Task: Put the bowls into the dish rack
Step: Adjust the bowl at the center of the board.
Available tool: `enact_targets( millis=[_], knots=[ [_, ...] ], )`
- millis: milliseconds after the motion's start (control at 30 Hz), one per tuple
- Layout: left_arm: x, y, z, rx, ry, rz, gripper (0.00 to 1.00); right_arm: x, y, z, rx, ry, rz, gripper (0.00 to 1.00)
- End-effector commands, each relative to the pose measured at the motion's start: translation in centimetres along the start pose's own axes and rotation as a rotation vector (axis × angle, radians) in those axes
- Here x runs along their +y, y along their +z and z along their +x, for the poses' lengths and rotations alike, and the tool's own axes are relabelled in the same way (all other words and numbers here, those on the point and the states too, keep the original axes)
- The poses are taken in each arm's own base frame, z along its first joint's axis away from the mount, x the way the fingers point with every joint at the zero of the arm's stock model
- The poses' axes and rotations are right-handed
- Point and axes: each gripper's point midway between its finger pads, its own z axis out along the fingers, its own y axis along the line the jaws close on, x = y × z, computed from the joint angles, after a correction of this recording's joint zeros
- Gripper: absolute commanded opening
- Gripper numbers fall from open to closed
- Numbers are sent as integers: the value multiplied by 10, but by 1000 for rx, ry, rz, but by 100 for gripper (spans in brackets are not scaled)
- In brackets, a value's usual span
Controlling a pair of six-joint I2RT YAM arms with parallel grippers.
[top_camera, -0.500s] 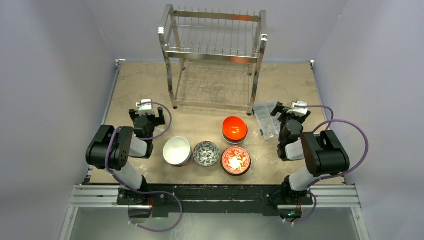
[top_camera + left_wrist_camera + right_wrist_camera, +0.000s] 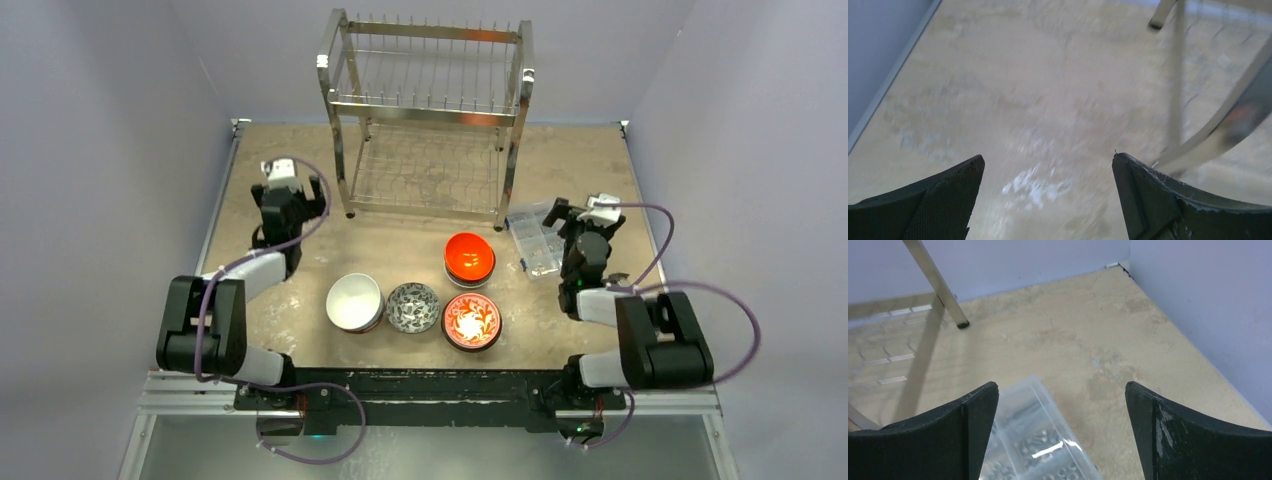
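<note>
The dish rack [image 2: 428, 120] stands at the far side of the tabletop [image 2: 580, 160], in the middle. It is tall and shiny, with two wire shelves.

Bowls stand in four places on the tabletop in front of the rack, between the two arms. The white bowl [image 2: 354, 301] is on the left. The grey patterned bowl [image 2: 412, 306] is just beside it. The red and white flower bowl [image 2: 471, 321] comes next, on the right. The orange bowl [image 2: 469, 256] is behind the flower bowl, nearer the rack. It looks like it sits on top of another bowl.

The left gripper [image 2: 1048, 157] is wide open and holds nothing. It hangs over bare tabletop near the rack's front left leg. Its wrist picture is blurry, with a rack leg on the right side.

The right gripper [image 2: 1062, 385] is wide open too and holds nothing. It is over the clear box [image 2: 533, 240], which lies on the tabletop just right of the orange bowl. Small metal bits show inside the box. Both grippers are well apart from the bowls.
</note>
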Motion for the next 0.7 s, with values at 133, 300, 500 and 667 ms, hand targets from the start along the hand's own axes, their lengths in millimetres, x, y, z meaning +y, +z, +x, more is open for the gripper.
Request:
enact_targets(
  millis=[133,300,500,667],
  knots=[
    [-50,-33,-9,304,-258,195,99,25,5,-70,183,334,51,99],
    [-55,-58,2,367,-371,208,99,82,-31,-83,253,397,-310,99],
    [-81,-86,-16,257,-439,420,99,102,-66,-74,279,486,-476,99],
    [-75,-100,-27,197,-454,413,99,116,-74,-70,307,429,-585,99]
  ],
)
